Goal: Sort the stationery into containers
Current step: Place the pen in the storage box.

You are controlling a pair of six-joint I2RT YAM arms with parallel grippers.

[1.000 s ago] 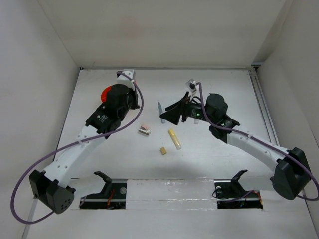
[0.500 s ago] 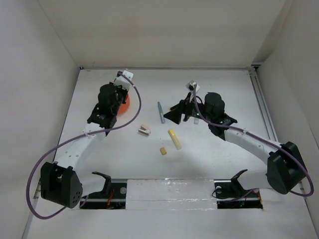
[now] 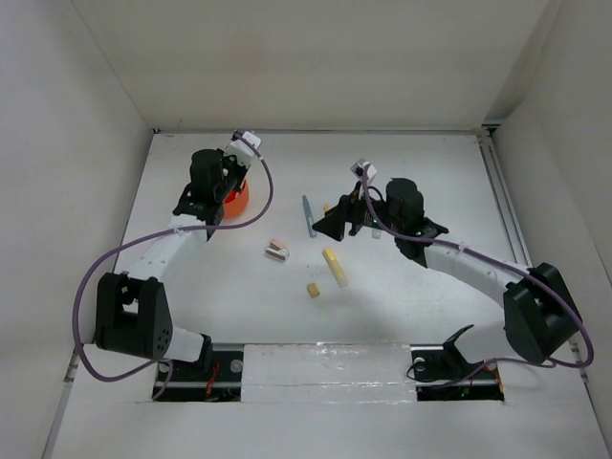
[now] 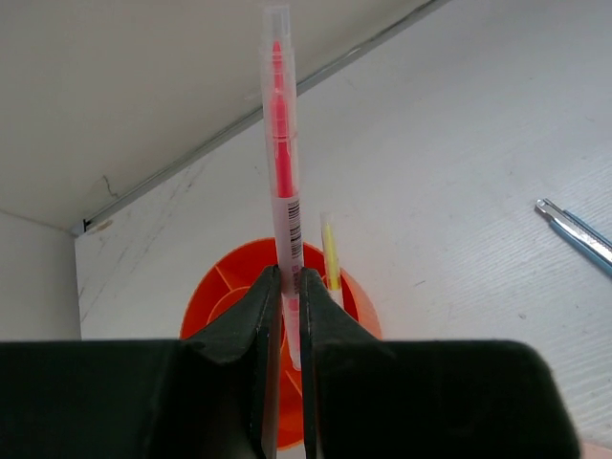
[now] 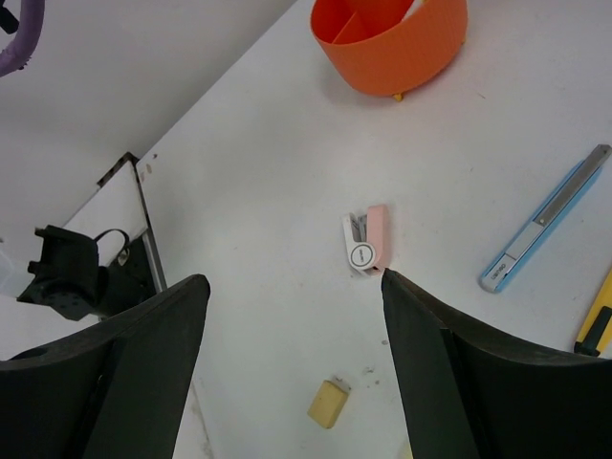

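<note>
The left gripper [image 4: 290,279] is pinching one pink-red marker [image 4: 283,163] upright between nearly closed jaws, over the single orange cup [image 4: 225,292]. One yellow pen [image 4: 331,256] is standing in a compartment of the cup. The right gripper [image 5: 292,282] is hovering with its jaws spread wide, gripping nothing. Several loose items are lying apart on the table [image 3: 430,172], including one grey-blue utility knife, one pink-grey stapler [image 5: 368,239], one tan eraser [image 5: 328,402] and one pale yellow marker [image 3: 335,267].

Pink-red pen [image 4: 284,163] stands upright over orange cup [image 4: 218,287].
</note>
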